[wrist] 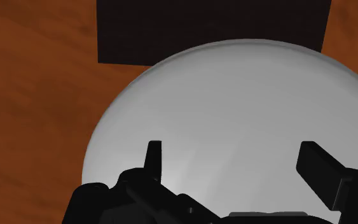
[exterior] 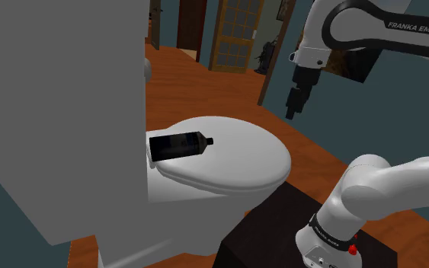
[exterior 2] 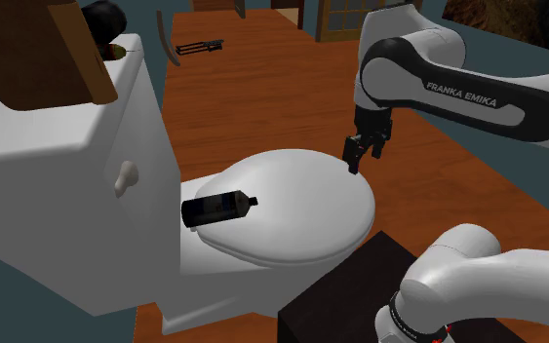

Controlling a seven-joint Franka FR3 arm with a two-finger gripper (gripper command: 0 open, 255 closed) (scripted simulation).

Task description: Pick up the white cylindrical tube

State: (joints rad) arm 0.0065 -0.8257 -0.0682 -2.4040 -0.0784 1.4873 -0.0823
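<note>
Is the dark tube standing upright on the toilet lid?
No, the dark tube lies on its side on the toilet lid.

On a white toilet lid (exterior 2: 306, 219), black tube (exterior 2: 215, 208) on its side; gripper (exterior 2: 354, 164) apart above.

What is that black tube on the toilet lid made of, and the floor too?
The black tube is dark and smooth with a faint shine along its side. It could be plastic or metal; I cannot tell which. The floor looks like polished wood: reddish brown with long grain streaks. The toilet lid is smooth white, material unclear.
</note>
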